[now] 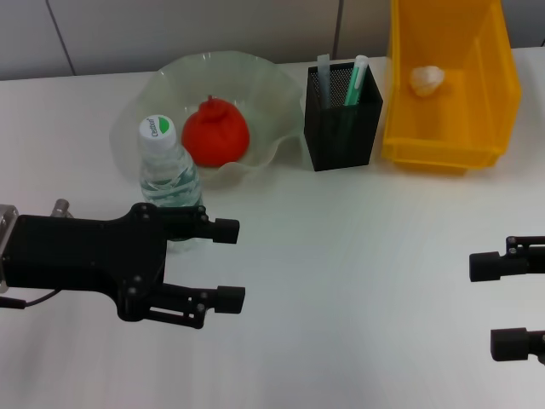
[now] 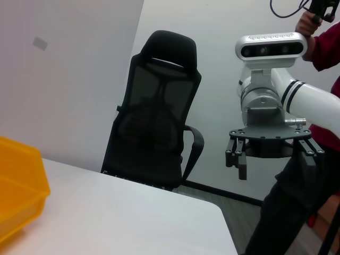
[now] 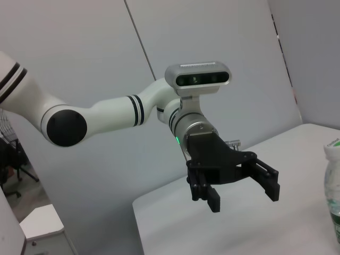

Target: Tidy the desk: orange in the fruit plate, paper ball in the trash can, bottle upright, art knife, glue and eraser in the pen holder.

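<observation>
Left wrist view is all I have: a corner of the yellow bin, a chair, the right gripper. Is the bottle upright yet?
Observer: Yes. The bottle stands upright, cap on top, just in front of the fruit plate.
Operator: What is in that plate?
Observer: The orange sits in it.
Operator: Anything in the trash yet?
Observer: The paper ball lies inside the yellow bin.
</observation>
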